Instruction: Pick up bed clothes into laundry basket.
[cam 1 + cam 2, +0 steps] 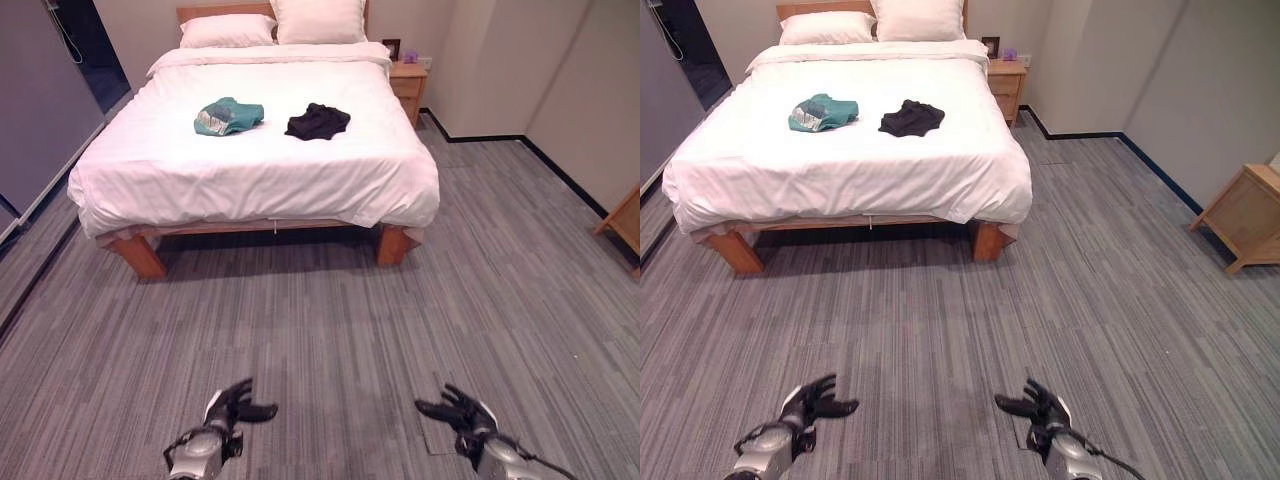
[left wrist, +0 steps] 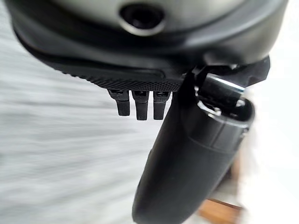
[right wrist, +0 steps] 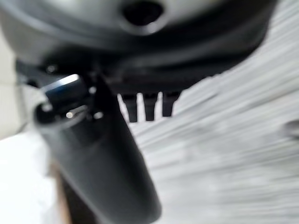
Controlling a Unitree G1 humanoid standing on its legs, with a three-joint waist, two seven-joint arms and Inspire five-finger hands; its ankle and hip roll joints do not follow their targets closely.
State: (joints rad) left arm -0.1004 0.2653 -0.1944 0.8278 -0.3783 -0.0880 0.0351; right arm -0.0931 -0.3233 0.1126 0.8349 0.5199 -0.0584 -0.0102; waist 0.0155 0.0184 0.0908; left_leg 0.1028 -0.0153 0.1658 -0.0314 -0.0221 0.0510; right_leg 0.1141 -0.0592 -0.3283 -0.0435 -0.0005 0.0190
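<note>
A crumpled teal garment (image 1: 228, 116) lies on the white bed (image 1: 250, 170), left of the middle. A black garment (image 1: 318, 121) lies beside it to the right, a little apart. Both hands hang low over the grey floor, well short of the bed. My left hand (image 1: 232, 404) is open, thumb pointing right, holding nothing. My right hand (image 1: 462, 412) is open too, fingers spread toward the left. In the left wrist view the fingers (image 2: 136, 101) stick out less far than the thumb (image 2: 191, 154); the right wrist view shows its fingers (image 3: 148, 105) the same way.
Two pillows (image 1: 270, 24) lean at the headboard. A wooden nightstand (image 1: 408, 88) stands right of the bed's head. A wooden cabinet (image 1: 1245, 215) sits by the right wall. Grey striped carpet (image 1: 330, 320) stretches between me and the bed. A dark doorway (image 1: 95, 45) opens at far left.
</note>
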